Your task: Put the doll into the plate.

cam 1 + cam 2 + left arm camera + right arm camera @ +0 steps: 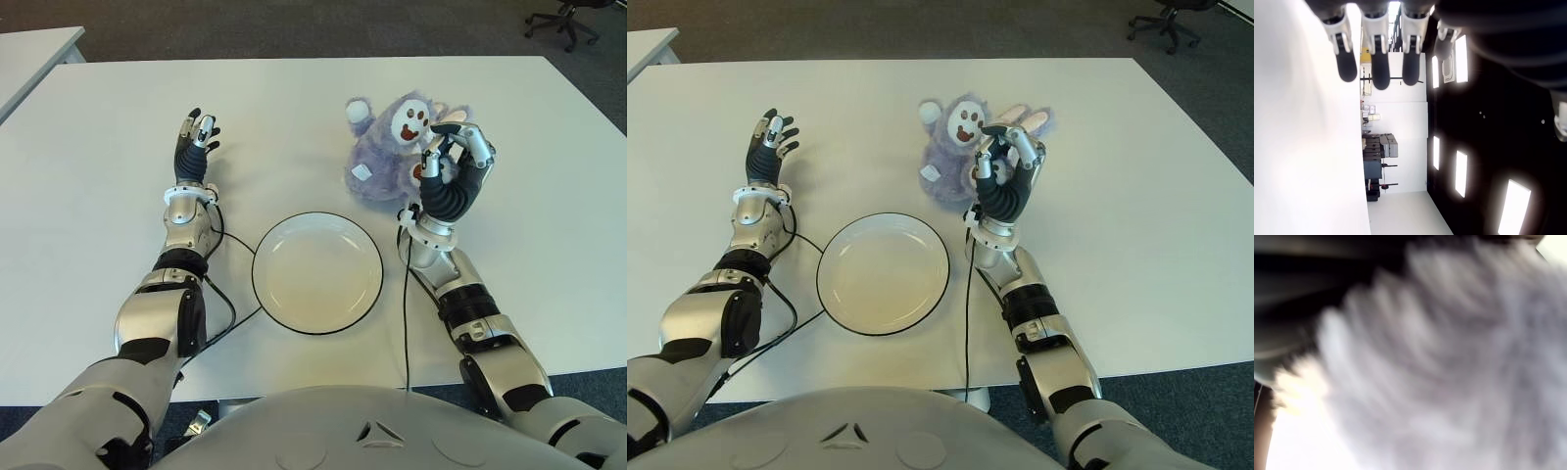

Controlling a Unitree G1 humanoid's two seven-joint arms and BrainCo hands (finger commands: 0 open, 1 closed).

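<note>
A purple plush doll [387, 147] with a white face lies on the white table [98, 196], just beyond the white, dark-rimmed plate [313, 279] and to its right. My right hand [446, 162] is against the doll's right side, with its fingers [1004, 147] curled into the fur. Purple fur [1449, 357] fills the right wrist view. The doll stays down on the table, outside the plate. My left hand [196, 137] shows to the left of the plate with straight fingers [1376, 63], holding nothing.
Black cables [407, 294] trail from both wrists past the plate toward the table's near edge. A second table [29, 54] stands at the far left, and an office chair [568, 20] is on the floor at the far right.
</note>
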